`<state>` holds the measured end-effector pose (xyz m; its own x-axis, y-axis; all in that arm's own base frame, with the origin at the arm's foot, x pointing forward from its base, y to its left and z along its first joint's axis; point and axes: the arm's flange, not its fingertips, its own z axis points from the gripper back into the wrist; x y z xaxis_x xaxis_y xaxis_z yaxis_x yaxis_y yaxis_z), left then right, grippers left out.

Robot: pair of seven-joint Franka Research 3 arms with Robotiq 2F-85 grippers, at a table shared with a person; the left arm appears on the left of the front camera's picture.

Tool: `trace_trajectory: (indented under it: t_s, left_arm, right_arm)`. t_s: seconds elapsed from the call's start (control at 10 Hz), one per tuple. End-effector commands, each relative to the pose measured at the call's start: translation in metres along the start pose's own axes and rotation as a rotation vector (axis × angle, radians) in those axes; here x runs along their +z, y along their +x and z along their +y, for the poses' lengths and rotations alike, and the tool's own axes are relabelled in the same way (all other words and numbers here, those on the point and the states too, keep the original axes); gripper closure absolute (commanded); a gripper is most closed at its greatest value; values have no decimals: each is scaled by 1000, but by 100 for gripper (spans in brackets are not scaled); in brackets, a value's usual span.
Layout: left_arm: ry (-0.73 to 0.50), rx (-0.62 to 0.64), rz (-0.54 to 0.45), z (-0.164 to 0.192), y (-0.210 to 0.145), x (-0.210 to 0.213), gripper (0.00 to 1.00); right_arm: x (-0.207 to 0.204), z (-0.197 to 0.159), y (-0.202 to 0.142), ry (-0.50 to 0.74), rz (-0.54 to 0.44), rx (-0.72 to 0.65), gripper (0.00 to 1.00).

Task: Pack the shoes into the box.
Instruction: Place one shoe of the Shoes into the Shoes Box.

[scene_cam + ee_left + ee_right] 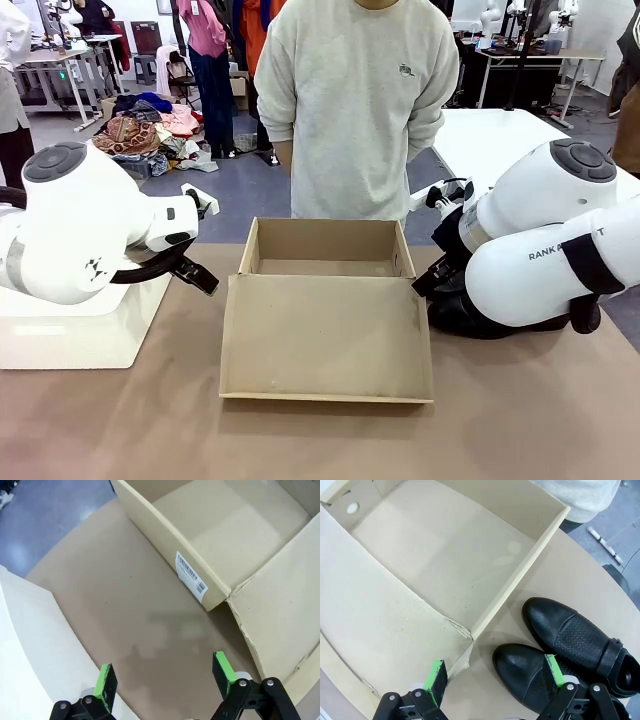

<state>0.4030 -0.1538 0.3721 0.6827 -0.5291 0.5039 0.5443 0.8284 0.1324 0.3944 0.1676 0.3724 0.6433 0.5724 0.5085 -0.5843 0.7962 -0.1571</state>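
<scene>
Barely started, by the look of it. Box (325, 235) in the middle of the table (300, 440), open, flap lid folded flat toward the robot's side; inside, bare cardboard and no shoe. Shoes (570, 640) on the table just outside the box's right end wall, side by side, toes toward the box's near corner — close to it, apparently not touching.

Right tool (495, 665) above that corner, pads wide apart, gripping nothing; one green pad over the nearer shoe's toe, the other over the torn fold of the lid (low enough to touch either? cannot tell). Left tool (162, 667) likewise spread wide and empty, over bare table beside the box's other end, not far from the barcode label (191, 577), with a white block (30, 645) alongside. Person (355, 100) at the far edge of the table, right behind the box.

Done: box open and ready to fill. Left to do: everything else — pick up both shoes, lay them in the tray, most likely heel to toe for fit, then perhaps fold the lid over. Probable next move: right tool down onto the nearer shoe.
</scene>
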Motion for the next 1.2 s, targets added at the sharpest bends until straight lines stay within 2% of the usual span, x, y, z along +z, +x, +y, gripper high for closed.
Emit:
trace_trajectory:
  t_s: [0.0, 0.7, 0.9, 1.1]
  left_arm:
    - [31, 4, -22, -2, 7, 18, 0]
    - [88, -51, -74, -15, 44, 105, 0]
    - [109, -55, -94, -15, 51, 126, 0]
    - [73, -87, -109, -6, 52, 132, 0]
  right_arm:
    - [16, -6, 7, 41, -11, 6, 0]
    - [101, -14, 32, 34, -68, 58, 0]
    - [116, -13, 33, 32, -79, 77, 0]
    - [123, -20, 30, 88, -108, 103, 0]
